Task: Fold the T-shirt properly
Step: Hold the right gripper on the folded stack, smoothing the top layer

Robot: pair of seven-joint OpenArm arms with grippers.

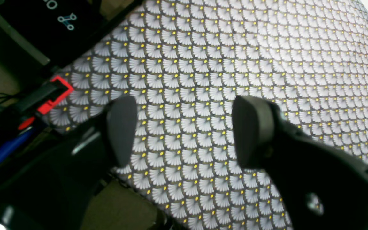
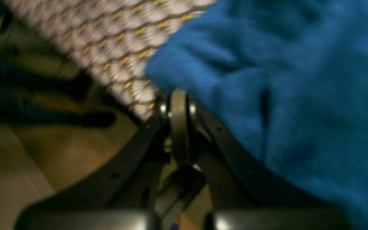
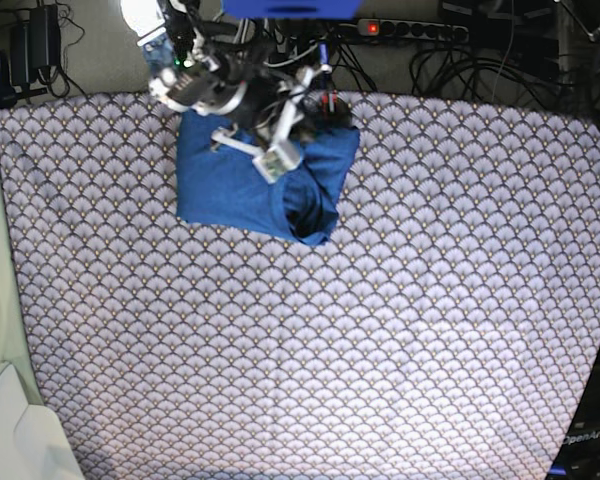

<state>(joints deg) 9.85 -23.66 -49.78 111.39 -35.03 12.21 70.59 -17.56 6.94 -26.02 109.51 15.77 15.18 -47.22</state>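
Work surface covered by a grey-white scallop-patterned cloth with small yellow dots — it fills most of the base view. Beyond its far edge, a dull grey-brown floor carries tangled black cables and a power strip showing a red light. Pale panels lie at the near left corner. Lighting is even, slightly brighter near the cloth's lower centre.
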